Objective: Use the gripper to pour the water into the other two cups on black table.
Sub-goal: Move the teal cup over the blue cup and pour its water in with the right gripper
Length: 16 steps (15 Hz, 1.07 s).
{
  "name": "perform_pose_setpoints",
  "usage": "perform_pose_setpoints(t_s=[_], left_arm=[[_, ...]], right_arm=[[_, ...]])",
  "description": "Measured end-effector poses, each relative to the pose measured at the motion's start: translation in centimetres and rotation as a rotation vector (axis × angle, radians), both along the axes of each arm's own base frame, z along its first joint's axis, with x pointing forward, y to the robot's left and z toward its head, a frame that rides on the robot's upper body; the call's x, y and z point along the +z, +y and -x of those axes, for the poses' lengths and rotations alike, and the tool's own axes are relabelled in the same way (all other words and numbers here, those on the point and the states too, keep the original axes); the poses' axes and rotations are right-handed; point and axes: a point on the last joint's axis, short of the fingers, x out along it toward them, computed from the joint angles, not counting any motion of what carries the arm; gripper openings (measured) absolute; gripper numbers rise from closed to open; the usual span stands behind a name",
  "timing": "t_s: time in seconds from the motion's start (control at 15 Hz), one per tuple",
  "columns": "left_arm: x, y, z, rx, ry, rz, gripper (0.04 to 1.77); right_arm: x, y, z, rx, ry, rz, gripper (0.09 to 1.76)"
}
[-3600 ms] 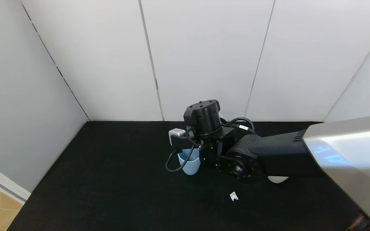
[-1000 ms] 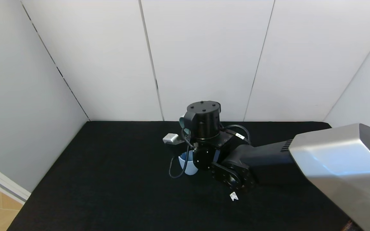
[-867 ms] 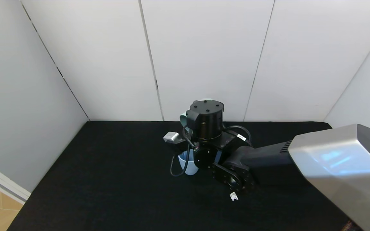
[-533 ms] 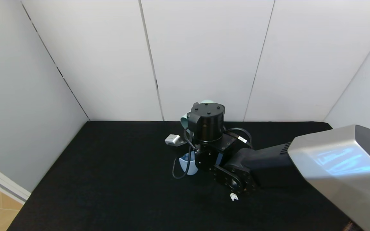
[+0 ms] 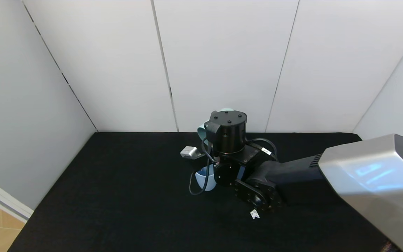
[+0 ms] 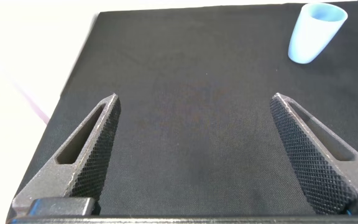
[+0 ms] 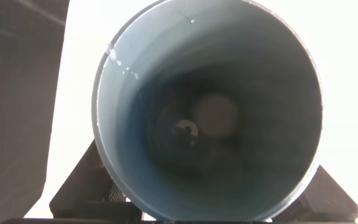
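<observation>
Over the middle of the black tabletop [image 5: 110, 196], the right tool [image 5: 219, 131] is lifting and rolling back from where it stood a second ago, when its wrist hung lower and closer over the light blue cup [image 5: 202, 177]. It is clamped on the mint-teal cup [image 7: 207, 112], only a sliver of which is peeking out behind the black wrist in the head view [image 5: 201, 130]. That rise and levelling looks to me like the end of the first pour, so the blue cup has probably had its share and the cream one comes next. I am not seeing the cream cup anywhere; it may be hiding behind the arm.

From the right wrist, the held cup is showing a smooth, round mouth and a darker teal inside, with a few droplets [image 7: 124, 67] clinging near the rim and a wet-looking sheen at the bottom, so some water seems to be remaining. The blue cup is a matte, handleless tumbler tapering toward its base, standing upright. The tabletop is looking cloth-like and dull. A small white scrap [image 5: 254, 214] is lying near the arm's elbow.

Off to the side, the left tool [image 6: 197, 155] is hovering with its textured fingers [image 6: 92, 149] wide apart, holding nothing.
</observation>
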Motion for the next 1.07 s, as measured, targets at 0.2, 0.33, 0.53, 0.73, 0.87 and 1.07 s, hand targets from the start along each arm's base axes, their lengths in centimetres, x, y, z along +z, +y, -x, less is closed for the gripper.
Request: perform_pose_setpoints(t_s=[0.2,0.33,0.53,0.73,0.87,1.07], left_arm=[[0.0,0.0,0.0,0.0,0.0,0.0,1.72],[0.0,0.0,0.0,0.0,0.0,0.0,1.72],[0.0,0.0,0.0,0.0,0.0,0.0,1.72],[0.0,0.0,0.0,0.0,0.0,0.0,1.72],[0.0,0.0,0.0,0.0,0.0,0.0,1.72],[0.0,0.0,0.0,0.0,0.0,0.0,1.72]], right_arm=[[0.4,-0.4,0.2,-0.005,-0.001,-0.015,1.2],[0.8,-0.7,0.3,-0.033,0.0,-0.066,1.2],[0.8,-1.3,0.8,-0.074,0.023,-0.196,1.2],[0.7,-2.3,1.3,-0.106,0.079,-0.334,1.2],[0.6,-3.2,1.9,-0.139,0.14,-0.442,1.2],[1.0,-4.9,2.9,-0.196,0.213,-0.637,1.2]])
